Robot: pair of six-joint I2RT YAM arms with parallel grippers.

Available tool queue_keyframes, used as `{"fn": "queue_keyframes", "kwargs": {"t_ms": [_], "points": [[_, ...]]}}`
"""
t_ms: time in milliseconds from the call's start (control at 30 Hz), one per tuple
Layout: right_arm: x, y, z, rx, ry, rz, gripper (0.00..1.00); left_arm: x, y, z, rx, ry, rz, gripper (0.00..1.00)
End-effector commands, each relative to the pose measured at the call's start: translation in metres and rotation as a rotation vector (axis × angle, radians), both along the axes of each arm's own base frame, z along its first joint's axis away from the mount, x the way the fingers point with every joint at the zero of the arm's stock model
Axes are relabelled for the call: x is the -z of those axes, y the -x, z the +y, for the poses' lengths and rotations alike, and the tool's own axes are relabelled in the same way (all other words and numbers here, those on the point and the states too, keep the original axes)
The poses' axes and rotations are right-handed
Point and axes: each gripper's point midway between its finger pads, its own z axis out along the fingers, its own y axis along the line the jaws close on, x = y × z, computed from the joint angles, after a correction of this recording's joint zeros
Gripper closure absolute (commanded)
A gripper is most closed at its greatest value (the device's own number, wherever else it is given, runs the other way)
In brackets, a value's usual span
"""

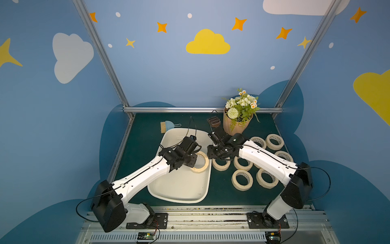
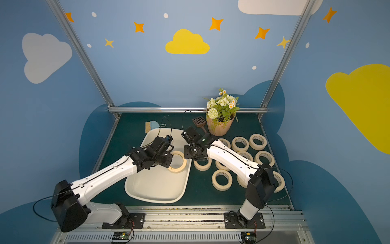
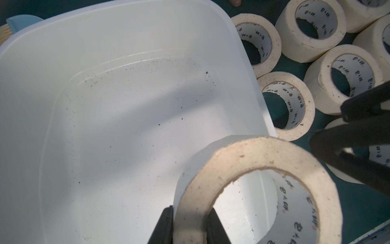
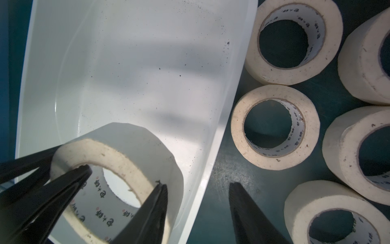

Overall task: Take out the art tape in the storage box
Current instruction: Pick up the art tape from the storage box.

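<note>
Left gripper (image 3: 190, 213) pinches the cream-beige masking-tape roll (image 3: 253, 154) by its wall, lower right; probably light, stiff. Right gripper (image 4: 197, 186) gapes, empty.

Left wrist view: left pincer (image 3: 190, 209) shows finger ends only, rest off-frame. The held roll (image 3: 263, 154) is cut by the frame edge. Blue brush (image 3: 21, 20) and brown scoop handle are slivers at the border.

Right wrist view: right pincer (image 4: 197, 186) fingers cropped too, and four loose rolls (image 4: 341, 152) cut by the edges. Can't tell if its finger touches the held roll.

Both top views: both pincers' tips not visible from above, held roll partly covered. Several loose rolls sit partly under the right arm (image 1: 266, 160), so no firm count. Core print too small to read from up there.
</note>
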Motion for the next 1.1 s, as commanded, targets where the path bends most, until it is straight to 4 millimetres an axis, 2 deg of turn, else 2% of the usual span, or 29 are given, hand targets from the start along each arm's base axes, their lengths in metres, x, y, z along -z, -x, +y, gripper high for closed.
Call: {"fn": "queue_keyframes", "kwargs": {"t_ms": [0, 133, 333, 467, 500, 533, 567, 600, 633, 767, 833, 867, 900, 967, 1067], "points": [[-0.015, 0.013, 0.009, -0.036, -0.054, -0.021, 0.47, -0.018, -0.022, -0.018, -0.001, 0.05, -0.084, 0.76], [-0.02, 0.015, 0.006, -0.038, -0.069, -0.04, 0.46, -0.014, -0.024, -0.023, -0.003, 0.056, -0.069, 0.76], [0.001, 0.007, 0.005, -0.018, -0.045, -0.018, 0.46, -0.035, -0.017, -0.028, 0.026, 0.128, -0.09, 0.76], [0.005, 0.002, 0.007, -0.005, -0.047, 0.005, 0.46, -0.047, -0.008, -0.031, 0.05, 0.191, -0.099, 0.76], [0.005, 0.001, 0.007, -0.003, -0.046, 0.01, 0.5, -0.047, -0.005, -0.033, 0.059, 0.209, -0.093, 0.76], [0.006, 0.001, 0.008, -0.004, -0.044, 0.012, 0.59, -0.045, -0.003, -0.035, 0.062, 0.213, -0.086, 0.76], [0.006, 0.001, 0.007, -0.003, -0.042, 0.012, 0.71, -0.042, -0.003, -0.034, 0.06, 0.206, -0.084, 0.76], [0.005, 0.001, 0.006, -0.001, -0.037, 0.007, 0.88, -0.039, -0.003, -0.033, 0.059, 0.199, -0.08, 0.74], [0.004, 0.001, 0.004, 0.002, -0.033, 0.002, 1.0, -0.038, -0.003, -0.034, 0.058, 0.196, -0.078, 0.71], [-0.004, 0.001, -0.01, 0.017, 0.003, -0.03, 1.0, -0.038, -0.001, -0.035, 0.075, 0.205, -0.079, 0.53], [-0.011, 0.001, -0.017, 0.022, 0.008, -0.051, 1.0, -0.044, 0.002, -0.037, 0.099, 0.223, -0.098, 0.29], [-0.015, 0.002, -0.022, 0.026, 0.013, -0.063, 1.0, -0.047, 0.004, -0.037, 0.114, 0.236, -0.111, 0.11], [-0.018, 0.003, -0.027, 0.031, 0.02, -0.074, 1.0, -0.052, 0.007, -0.035, 0.122, 0.25, -0.13, 0.0], [-0.024, 0.005, -0.042, 0.044, 0.045, -0.097, 1.0, -0.06, 0.012, -0.027, 0.123, 0.261, -0.171, 0.0], [-0.027, 0.008, -0.078, 0.109, 0.117, -0.146, 1.0, -0.073, 0.02, -0.005, 0.097, 0.255, -0.24, 0.0]]}}
